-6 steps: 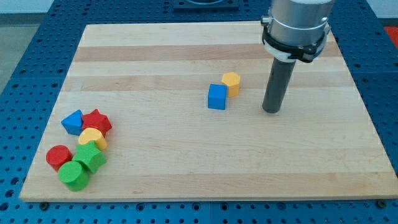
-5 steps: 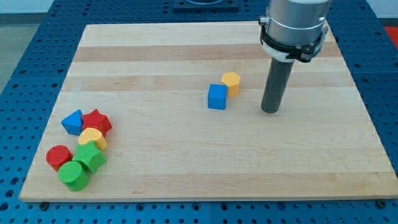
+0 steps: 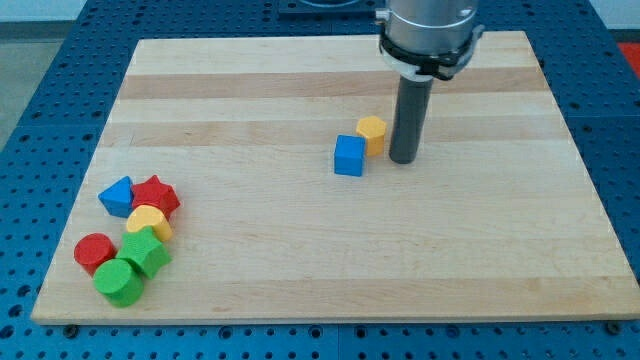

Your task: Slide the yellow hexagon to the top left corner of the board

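The yellow hexagon (image 3: 372,131) lies near the middle of the wooden board (image 3: 300,80), touching the upper right of a blue cube (image 3: 349,156). My tip (image 3: 403,158) stands on the board just right of the yellow hexagon, very close to it; I cannot tell whether they touch. The rod rises straight up from the tip to the grey arm end at the view's top.
A cluster sits at the board's lower left: a blue triangular block (image 3: 118,195), a red star (image 3: 155,196), a yellow heart-like block (image 3: 149,221), a green star (image 3: 147,251), a red cylinder (image 3: 94,252) and a green cylinder (image 3: 120,281).
My tip has moved left and a little up, from well right of the yellow hexagon to just beside it. No block has moved.
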`<state>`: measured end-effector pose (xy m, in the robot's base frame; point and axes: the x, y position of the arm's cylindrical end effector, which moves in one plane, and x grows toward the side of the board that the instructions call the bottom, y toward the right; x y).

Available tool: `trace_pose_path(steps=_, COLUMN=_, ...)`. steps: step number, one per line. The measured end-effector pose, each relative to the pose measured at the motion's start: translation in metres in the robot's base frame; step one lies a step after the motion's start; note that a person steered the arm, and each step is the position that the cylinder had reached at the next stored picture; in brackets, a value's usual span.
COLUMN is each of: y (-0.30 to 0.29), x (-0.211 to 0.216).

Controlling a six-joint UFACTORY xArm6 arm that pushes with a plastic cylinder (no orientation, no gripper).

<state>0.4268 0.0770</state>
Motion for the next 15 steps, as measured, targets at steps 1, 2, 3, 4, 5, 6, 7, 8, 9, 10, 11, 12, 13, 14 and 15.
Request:
trace_pose_path(steps=1, y=-0.022, x=-0.002)
trace_pose_path(steps=2, y=-0.038, x=-0.002)
trace_pose_path(steps=3, y=-0.039, x=-0.013)
trace_pose_path(steps=4, y=-0.04, x=-0.036)
trace_pose_path(steps=5, y=-0.059, x=-0.045)
trace_pose_path(steps=6, y=-0.072, x=-0.057)
trace_pose_path(steps=7, y=-0.072, x=-0.083)
trace_pose_path(steps=8, y=-0.078, x=-0.104)
trace_pose_path(steps=9, y=-0.105, x=-0.117)
trace_pose_path(steps=10, y=-0.132, x=-0.117)
trace_pose_path(steps=11, y=-0.154, x=-0.114)
trace_pose_path(steps=12, y=-0.166, x=-0.106)
trace_pose_path(steps=13, y=-0.183, x=-0.099)
trace_pose_path(steps=14, y=-0.209, x=-0.094)
trace_pose_path(steps=15, y=-0.229, x=-0.081)
